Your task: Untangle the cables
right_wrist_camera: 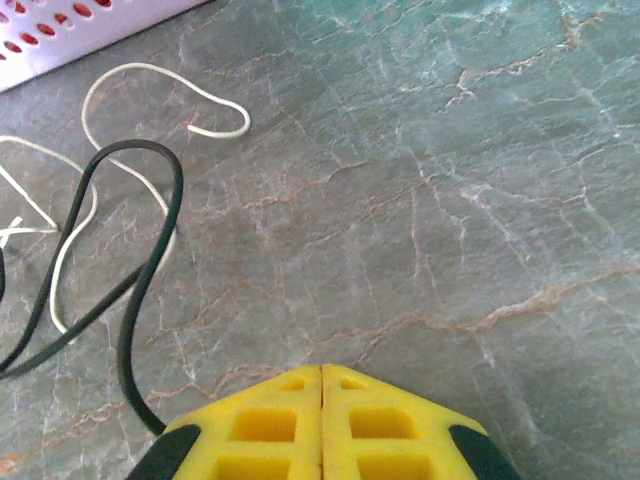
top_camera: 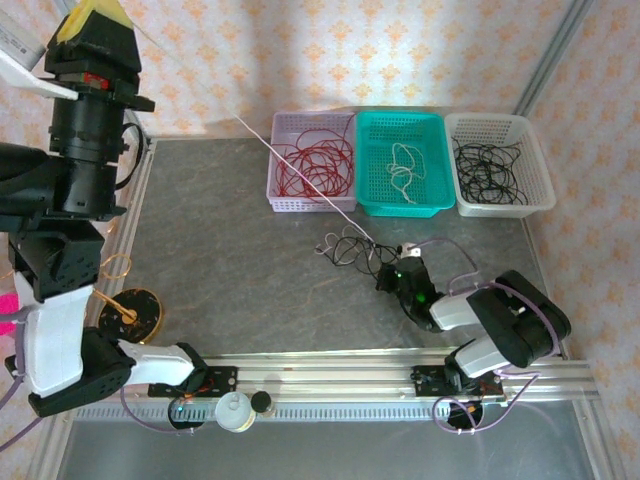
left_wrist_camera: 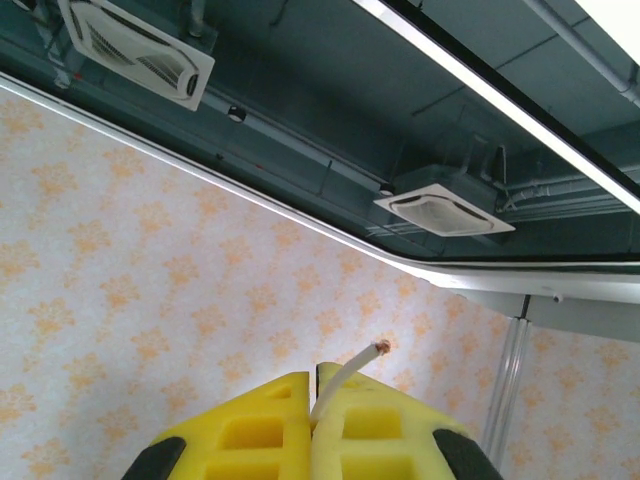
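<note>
**Light, limp cables: best taken by an end**

The left gripper (left_wrist_camera: 314, 376) is closed on the end of a white cable (left_wrist_camera: 347, 372) and is held high. The right gripper (right_wrist_camera: 322, 368) is closed, low over the table (right_wrist_camera: 450, 200). A black cable (right_wrist_camera: 132, 146) goes under its finger, but I cannot tell if it is pinched.

The cables look thin, light, soft and a little slippery. I judge a free end, or a loop near the crossing, to be the best hold.

The top view gives the white strand running tight down to the small black-and-white tangle (top_camera: 348, 245), and 3 baskets (top_camera: 402, 208) holding red, white and black cables. The left wrist view gives the bare copper tip (left_wrist_camera: 380, 347).
</note>
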Tool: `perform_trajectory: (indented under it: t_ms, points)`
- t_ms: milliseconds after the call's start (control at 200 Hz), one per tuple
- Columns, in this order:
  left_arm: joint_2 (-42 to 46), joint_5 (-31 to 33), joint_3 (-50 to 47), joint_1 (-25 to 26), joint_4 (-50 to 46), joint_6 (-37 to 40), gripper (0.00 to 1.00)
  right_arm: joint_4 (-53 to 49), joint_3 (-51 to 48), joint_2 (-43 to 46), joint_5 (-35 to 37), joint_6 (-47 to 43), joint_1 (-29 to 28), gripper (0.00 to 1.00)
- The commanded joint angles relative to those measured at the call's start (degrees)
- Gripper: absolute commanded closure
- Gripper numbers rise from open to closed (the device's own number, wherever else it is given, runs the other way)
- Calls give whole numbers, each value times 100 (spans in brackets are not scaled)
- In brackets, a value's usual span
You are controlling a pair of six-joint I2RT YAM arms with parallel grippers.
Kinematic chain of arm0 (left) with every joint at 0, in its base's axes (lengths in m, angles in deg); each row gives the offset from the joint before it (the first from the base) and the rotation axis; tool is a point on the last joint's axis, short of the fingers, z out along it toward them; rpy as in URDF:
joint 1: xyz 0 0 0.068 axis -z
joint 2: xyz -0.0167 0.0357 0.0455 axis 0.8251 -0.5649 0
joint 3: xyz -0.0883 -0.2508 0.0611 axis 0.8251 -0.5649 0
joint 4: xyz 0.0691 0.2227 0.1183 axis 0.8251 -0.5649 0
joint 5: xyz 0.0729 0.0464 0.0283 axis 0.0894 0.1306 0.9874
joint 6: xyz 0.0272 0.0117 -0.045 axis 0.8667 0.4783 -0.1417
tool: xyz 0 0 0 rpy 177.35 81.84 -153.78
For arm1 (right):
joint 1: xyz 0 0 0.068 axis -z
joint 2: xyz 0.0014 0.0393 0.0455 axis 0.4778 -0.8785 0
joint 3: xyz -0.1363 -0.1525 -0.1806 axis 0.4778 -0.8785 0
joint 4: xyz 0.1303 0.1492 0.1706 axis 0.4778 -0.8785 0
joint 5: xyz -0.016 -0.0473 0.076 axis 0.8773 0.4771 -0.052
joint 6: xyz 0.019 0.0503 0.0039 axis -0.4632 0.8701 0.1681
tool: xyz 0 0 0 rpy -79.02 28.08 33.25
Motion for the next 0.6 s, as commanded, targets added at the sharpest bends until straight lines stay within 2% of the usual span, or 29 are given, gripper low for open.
perform_trajectory:
  t_ms: [0, 215, 285, 370, 596]
  points:
    - [199, 182, 62, -7, 45, 199, 100, -459, 26, -159, 13, 376, 284, 100]
    - [292, 277, 50, -12, -153, 266, 100, -643, 136, -131, 89, 355, 434, 100]
    - [342, 194, -65, -7, -191, 191, 100, -494, 182, 21, -402, -100, 418, 93]
    - [430, 20, -442, -11, -211, 24, 100, -783, 331, 448, -833, -483, 341, 82]
    - [571, -690, -1944, -7, 156, -687, 100, -1351, 22, 2437, -1378, -1440, 88, 58]
